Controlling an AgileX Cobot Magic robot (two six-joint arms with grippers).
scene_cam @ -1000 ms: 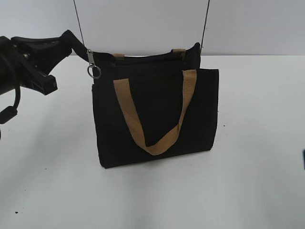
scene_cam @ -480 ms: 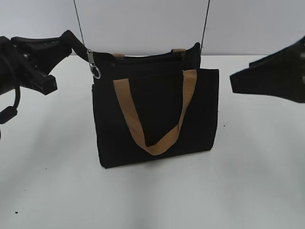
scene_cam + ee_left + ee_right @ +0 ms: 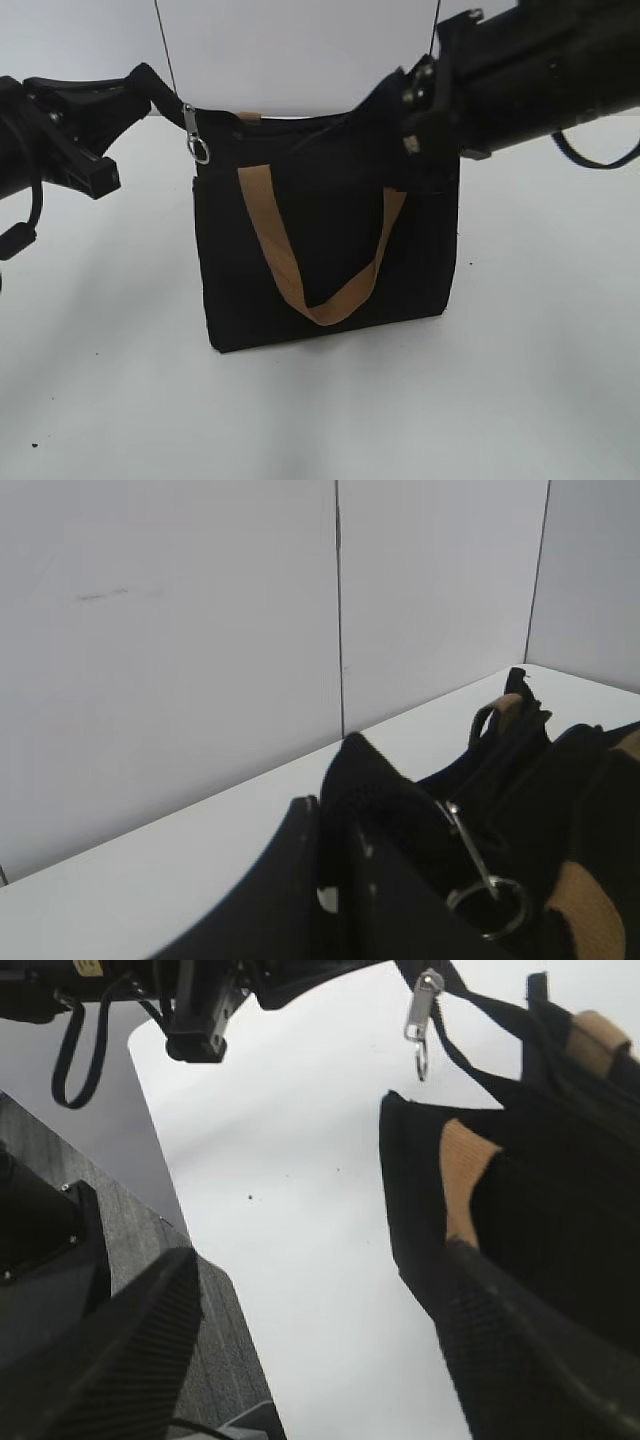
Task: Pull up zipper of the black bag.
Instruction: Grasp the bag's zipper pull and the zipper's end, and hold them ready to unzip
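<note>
- Exterior view shows the boxy black fabric bag [image 3: 325,250] standing upright on the white tabletop [image 3: 320,410], near the middle of the frame, with a tan webbing handle [image 3: 310,250] hanging in a loop down its front panel.
- At about ten o'clock on the bag, the black zipper track's end [image 3: 205,115] carries a small silver pull tab and ring [image 3: 196,140] that dangles just past the upper left corner.
- From nine o'clock the left gripper [image 3: 160,95] reaches to that corner; the left wrist view shows its dark fingers [image 3: 330,880] pressed together on black fabric at the bag's end [image 3: 375,780], just beside the pull tab [image 3: 480,875].
- From two o'clock the right arm [image 3: 530,75] comes in over the bag's upper right corner and hides it.
- Right wrist view shows the right gripper [image 3: 310,1330] with its two textured fingers [image 3: 130,1350] spread wide, one on the table side and the other [image 3: 520,1350] over the bag's front, gripping nothing.
</note>
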